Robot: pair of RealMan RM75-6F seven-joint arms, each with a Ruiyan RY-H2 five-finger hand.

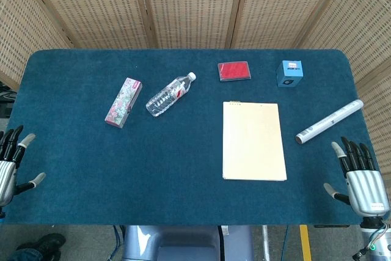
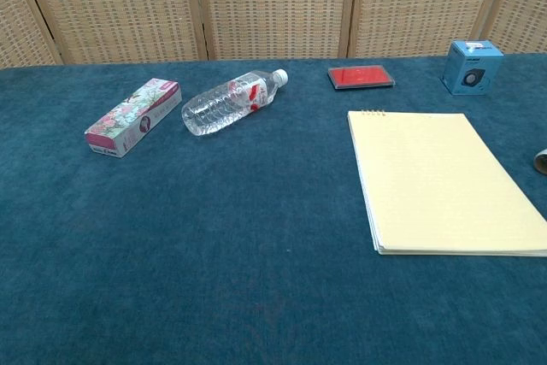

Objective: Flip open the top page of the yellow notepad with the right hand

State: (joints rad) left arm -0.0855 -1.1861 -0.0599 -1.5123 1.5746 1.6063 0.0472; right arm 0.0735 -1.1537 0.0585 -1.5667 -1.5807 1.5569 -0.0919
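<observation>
The yellow notepad (image 1: 253, 141) lies flat and closed on the blue table, right of centre, its bound edge at the far side; it also fills the right of the chest view as the notepad (image 2: 440, 179). My right hand (image 1: 357, 174) hovers over the table's near right corner, fingers spread, holding nothing, well to the right of the pad. At the near left edge my left hand (image 1: 12, 163) is likewise open and empty. Neither hand shows in the chest view.
A long white roll lies just right of the pad. Behind it sit a red flat case (image 1: 234, 71) and a blue box (image 1: 289, 73). A clear water bottle (image 1: 170, 95) and a floral carton (image 1: 123, 102) lie at left centre.
</observation>
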